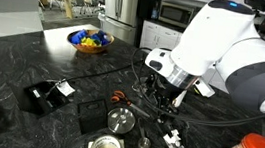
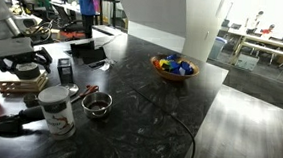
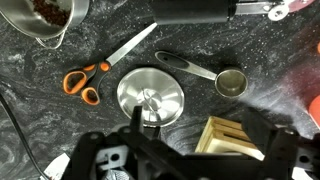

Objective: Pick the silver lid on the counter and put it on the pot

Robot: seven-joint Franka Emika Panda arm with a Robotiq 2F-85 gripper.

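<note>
Since the silver lid (image 3: 150, 95) lies left of the gap between the jaws rather than centred, a straight drop could land a finger on its rim and shove it into the orange scissors (image 3: 85, 82) just beside it. Gripper (image 3: 190, 125) looks spread wide, empty. Wooden block (image 3: 230, 138) at lower right may catch the other finger. Lid: round, shiny, flat on the dark counter (image 3: 40, 125) mid-frame, small raised knob, likely slippery. Pot (image 3: 45, 15) upper left, reddish bits inside, well apart.

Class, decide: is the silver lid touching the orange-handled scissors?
Apart. The wrist view shows a strip of dark counter between the silver lid and the scissors.
</note>
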